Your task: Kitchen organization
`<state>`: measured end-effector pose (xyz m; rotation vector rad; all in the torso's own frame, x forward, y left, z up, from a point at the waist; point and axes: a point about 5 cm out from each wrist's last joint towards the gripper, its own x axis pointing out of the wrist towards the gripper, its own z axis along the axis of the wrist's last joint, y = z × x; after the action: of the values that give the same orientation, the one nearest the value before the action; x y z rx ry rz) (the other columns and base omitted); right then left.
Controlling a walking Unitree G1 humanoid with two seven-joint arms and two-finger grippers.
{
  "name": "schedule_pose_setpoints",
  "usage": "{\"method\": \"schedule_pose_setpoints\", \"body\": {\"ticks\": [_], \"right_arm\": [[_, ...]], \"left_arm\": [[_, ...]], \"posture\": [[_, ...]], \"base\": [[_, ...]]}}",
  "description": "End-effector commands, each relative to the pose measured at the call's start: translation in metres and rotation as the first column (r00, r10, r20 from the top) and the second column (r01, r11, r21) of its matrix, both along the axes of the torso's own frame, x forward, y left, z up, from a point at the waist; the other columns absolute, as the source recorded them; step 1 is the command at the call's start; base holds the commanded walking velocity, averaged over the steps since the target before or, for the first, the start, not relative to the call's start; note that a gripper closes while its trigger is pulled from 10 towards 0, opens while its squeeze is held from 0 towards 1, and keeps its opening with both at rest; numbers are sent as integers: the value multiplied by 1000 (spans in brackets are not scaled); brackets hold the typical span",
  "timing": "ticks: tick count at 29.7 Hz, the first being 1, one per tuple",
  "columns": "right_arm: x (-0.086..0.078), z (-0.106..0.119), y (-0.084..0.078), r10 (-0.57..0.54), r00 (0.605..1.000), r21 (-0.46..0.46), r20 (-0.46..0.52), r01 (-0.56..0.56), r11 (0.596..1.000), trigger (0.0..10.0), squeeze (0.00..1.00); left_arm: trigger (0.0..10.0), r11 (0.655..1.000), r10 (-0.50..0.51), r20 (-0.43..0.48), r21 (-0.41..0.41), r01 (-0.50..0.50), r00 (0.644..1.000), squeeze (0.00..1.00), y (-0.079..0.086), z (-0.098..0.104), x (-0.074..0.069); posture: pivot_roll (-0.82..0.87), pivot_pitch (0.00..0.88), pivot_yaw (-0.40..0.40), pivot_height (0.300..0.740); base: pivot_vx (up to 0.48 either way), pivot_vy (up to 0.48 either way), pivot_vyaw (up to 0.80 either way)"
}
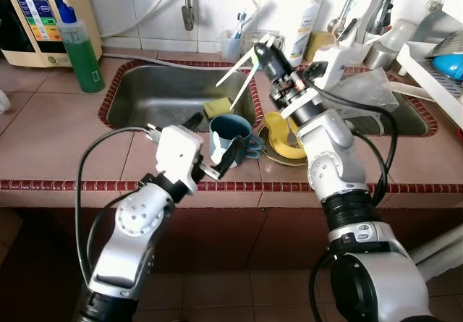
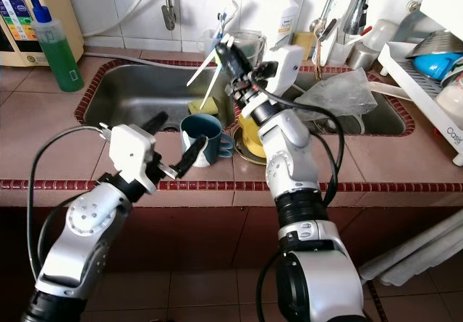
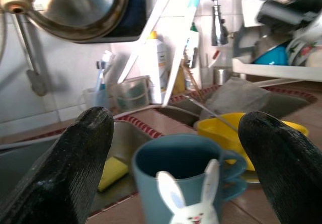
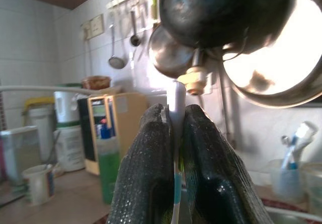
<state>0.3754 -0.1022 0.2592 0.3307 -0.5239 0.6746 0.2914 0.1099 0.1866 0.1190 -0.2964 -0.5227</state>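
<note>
I see blue mug (image 1: 230, 138) straight ahead of left gripper (image 1: 215, 158), between its two spread fingers, not yet touched; mug upright at sink edge, rabbit picture toward wrist camera. Right gripper (image 1: 265, 51) raised above sink (image 1: 155, 90), fingers pressed together on white sticks (image 1: 242, 76), which slant down toward yellow sponge (image 1: 216, 107). Left arm nearer mug, I judge. Surface: reddish tiled counter (image 1: 51, 130), yellow bowl (image 1: 282, 140) just beside mug. Little room there.

Bright, even daylight; glare on hanging pans (image 4: 271, 58), close tool fingers blurred.
</note>
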Motion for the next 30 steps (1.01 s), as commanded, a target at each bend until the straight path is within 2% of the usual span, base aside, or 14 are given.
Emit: {"method": "schedule_pose_setpoints", "body": {"ticks": [1,7,30], "right_arm": [[-1,15,-12,-50,997,21,56,49,999,10000,0],[0,16,-24,-100,993,25,58,99,995,10000,0],[-3,11,-23,-84,995,22,44,83,996,10000,0]], "left_arm": [[10000,1000,18,-1,-19,-18,1000,0,3,4,4],[10000,991,92,-54,-90,-96,994,0,14,6,17],[10000,991,75,-56,-109,-81,996,0,13,9,17]], "posture": [[8,14,-49,740],[-3,6,-48,740],[-1,0,-49,740]], "base": [[0,0,0],[0,0,0],[0,0,0]]}}
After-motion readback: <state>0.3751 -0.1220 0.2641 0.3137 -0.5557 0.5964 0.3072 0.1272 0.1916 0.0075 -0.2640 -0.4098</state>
